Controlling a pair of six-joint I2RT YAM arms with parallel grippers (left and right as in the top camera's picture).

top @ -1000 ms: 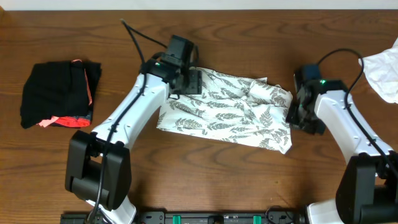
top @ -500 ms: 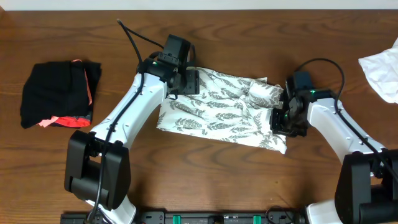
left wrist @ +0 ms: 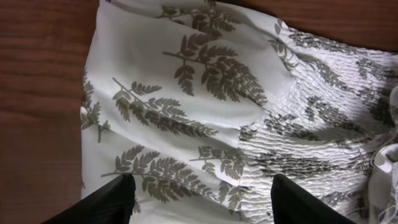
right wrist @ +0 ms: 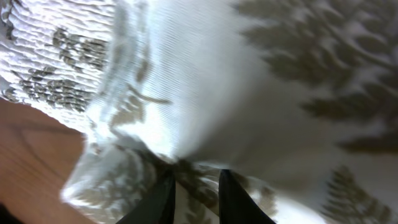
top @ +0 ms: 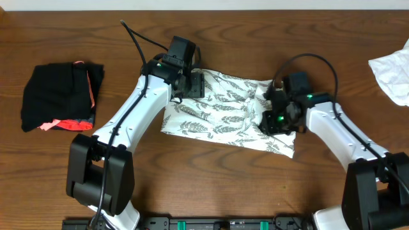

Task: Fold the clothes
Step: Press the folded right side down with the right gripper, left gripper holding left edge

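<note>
The clothes [top: 217, 112], a white dress with a grey-green fern print, lie spread on the wooden table between both arms. My left gripper [top: 197, 84] hovers open over the dress's upper left corner. In the left wrist view its fingers [left wrist: 106, 205] stand wide apart above the printed fabric [left wrist: 205, 93], holding nothing. My right gripper [top: 271, 120] sits over the dress's right part, slightly open. In the right wrist view the narrow jaws [right wrist: 197, 193] stand a little apart over the fabric [right wrist: 249, 74], which bunches up under them.
A black bundle with coral-pink trim [top: 61, 96] lies at the far left. A plain white cloth [top: 393, 73] sits at the right edge of the table. Bare wood [top: 211, 179] lies in front of the dress.
My right gripper has moved left, dragging the dress's right edge toward the middle so the spread fabric is narrower. The left arm has not moved.
</note>
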